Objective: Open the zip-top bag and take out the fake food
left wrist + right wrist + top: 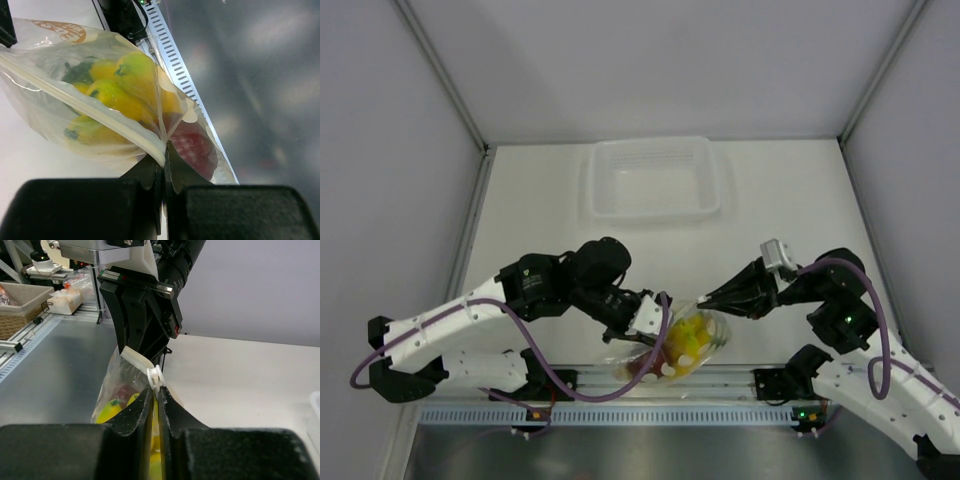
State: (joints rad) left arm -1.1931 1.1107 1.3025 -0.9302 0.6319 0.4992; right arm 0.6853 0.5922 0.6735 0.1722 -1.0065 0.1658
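**Zip-top bag held by both grippers, with the fake food inside**

The translucent tray (650, 180), at the far side of the table (535, 220), is the reference landmark. The zip-top bag (682, 342) is well apart from the tray, on its near side toward the arm bases. It hangs off the table surface, between the two arms.

The left gripper (655, 318) meets the bag from nearer than the tray and slightly left of its centre. The right gripper (706, 300) meets it from nearer than the tray and right of its centre.

Left wrist view: the left gripper's jaws are pressed together with no gap. They clamp the bag's pale zip strip (100, 117) at one end.

All the fake food is visible through the clear plastic:
- The yellow banana bunch (122, 95) fills the middle of the bag.
- The green piece (77, 72) shows behind the banana bunch.
- The dark red fruit (192, 145) lies in the bag's corner, just beside the clamping fingertips.

Right wrist view: the right gripper's fingers stand almost together, with the bag's top edge pinched between them. They grip directly under the white slider (155, 376). Just beyond the slider, the left gripper grips the same edge.
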